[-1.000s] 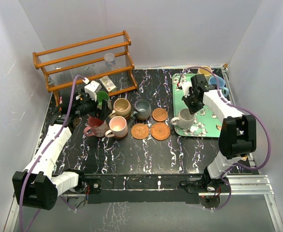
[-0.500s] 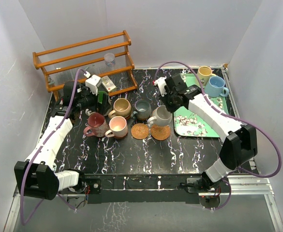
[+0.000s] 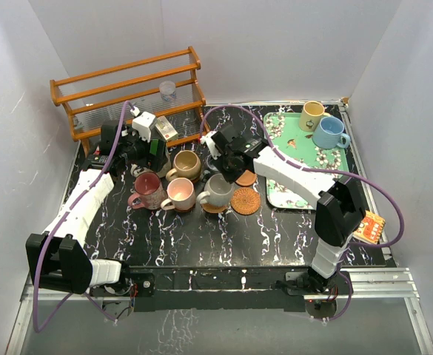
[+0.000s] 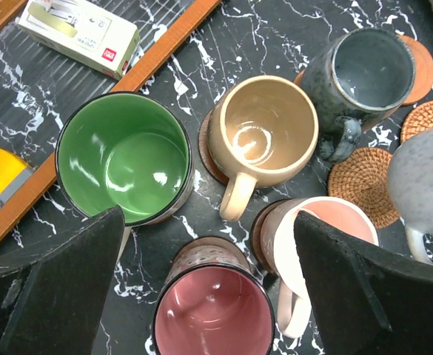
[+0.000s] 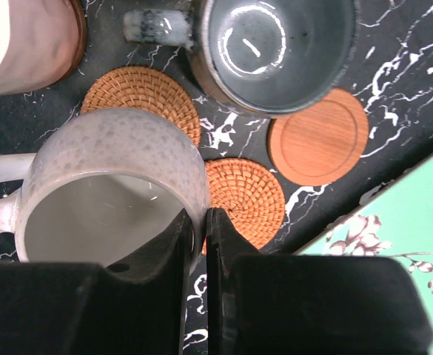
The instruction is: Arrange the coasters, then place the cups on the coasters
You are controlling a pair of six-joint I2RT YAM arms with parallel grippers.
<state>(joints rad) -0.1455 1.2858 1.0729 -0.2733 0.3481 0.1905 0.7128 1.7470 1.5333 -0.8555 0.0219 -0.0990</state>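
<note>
Top cam, step: I'm on cup placing. The coasters look laid out already on the black marbled table (image 3: 201, 237).
Top cam, right gripper (image 3: 223, 176): clamped on the cream glazed ceramic mug (image 3: 217, 191), which sits over the round woven wicker coaster (image 3: 215, 208) just beside the pink ceramic mug (image 3: 180, 194).
Top cam, free spots: the second wicker coaster (image 3: 246, 200) and the orange wooden disc coaster (image 3: 246, 178) next to it are both bare.
Top cam, tray: the yellow ceramic mug (image 3: 313, 113) and the blue ceramic mug (image 3: 327, 134) wait on the green floral tray (image 3: 294, 188), well apart from the coasters.
Top cam, left gripper (image 3: 151, 157): over the mug cluster near the wooden slatted rack (image 3: 127, 81).
Left wrist, fingers (image 4: 61, 296): spread wide with nothing between them, above the green-lined mug (image 4: 123, 166), the tan mug (image 4: 264, 137) and the maroon mug (image 4: 215, 303). Brown discs peek out under the tan and pink ones. The grey-blue mug (image 4: 368, 70) sits on a wooden disc too.
Right wrist, grip: the two fingers (image 5: 223, 296) are nearly together, pinching the cream mug's rim wall. It covers part of its wicker coaster. I can't tell if the base is down yet.
Next move: I reckon centre it, lower until it's seated, let go, then head to the tray for the yellow or blue one.
</note>
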